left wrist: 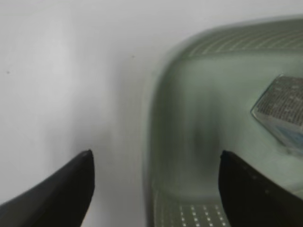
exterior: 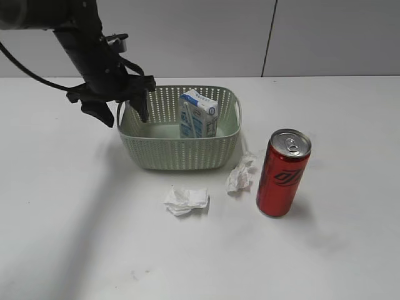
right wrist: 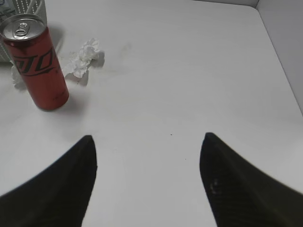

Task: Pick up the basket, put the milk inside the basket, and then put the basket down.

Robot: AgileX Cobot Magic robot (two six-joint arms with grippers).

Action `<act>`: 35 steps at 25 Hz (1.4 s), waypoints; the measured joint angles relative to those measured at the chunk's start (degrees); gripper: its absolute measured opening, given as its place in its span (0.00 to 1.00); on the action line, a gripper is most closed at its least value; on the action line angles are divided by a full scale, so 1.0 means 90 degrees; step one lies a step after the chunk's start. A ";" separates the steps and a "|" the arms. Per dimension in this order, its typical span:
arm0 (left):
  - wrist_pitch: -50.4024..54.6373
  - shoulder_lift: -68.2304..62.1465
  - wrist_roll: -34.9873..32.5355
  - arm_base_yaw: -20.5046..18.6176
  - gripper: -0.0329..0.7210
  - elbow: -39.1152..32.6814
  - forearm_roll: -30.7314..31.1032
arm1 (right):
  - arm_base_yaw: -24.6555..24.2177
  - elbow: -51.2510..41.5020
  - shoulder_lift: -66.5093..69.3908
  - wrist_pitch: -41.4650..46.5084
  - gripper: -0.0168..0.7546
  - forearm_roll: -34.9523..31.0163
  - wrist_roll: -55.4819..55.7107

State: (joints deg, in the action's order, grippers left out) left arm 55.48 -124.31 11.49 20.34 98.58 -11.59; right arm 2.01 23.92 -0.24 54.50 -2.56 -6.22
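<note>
The pale green basket (exterior: 181,150) sits on the white bench (exterior: 75,237) with the milk carton (exterior: 197,114) upright inside; its thin slotted plastic looks light and slightly flexible, so the rim or a cut-out handle is probably the best hold. The left tool (exterior: 127,107) is spread wide astride the basket's left wall, gripping nothing. The right tool (right wrist: 147,184) hangs equally spread and empty over bare bench, well apart from the red soda can (right wrist: 37,61).

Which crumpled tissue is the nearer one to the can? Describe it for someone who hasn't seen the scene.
Start at the pale green basket mid-table, then look to its front right corner. There, between basket and tall red can, lies a crumpled white tissue. The other tissue sits further left, in front of the basket and well clear of the can.
</note>
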 joint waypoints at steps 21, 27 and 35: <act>0.1543 0.2509 -0.1164 -0.2028 0.96 -0.0204 0.0446 | 0.0000 0.0000 0.0000 0.0000 0.72 -0.0007 0.0000; 0.1503 0.3682 -0.1322 -0.2072 0.95 -0.1583 0.0808 | 0.0000 0.0000 0.0000 0.0000 0.72 -0.0007 0.0000; 0.1346 0.5527 -0.1661 -0.2072 0.92 -0.3973 0.0788 | 0.0000 0.0000 0.0000 0.0000 0.72 -0.0007 0.0000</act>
State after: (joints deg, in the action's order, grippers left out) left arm 67.60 -74.56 -3.46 1.69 62.83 -4.50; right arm 2.01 23.92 -0.24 54.50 -2.62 -6.22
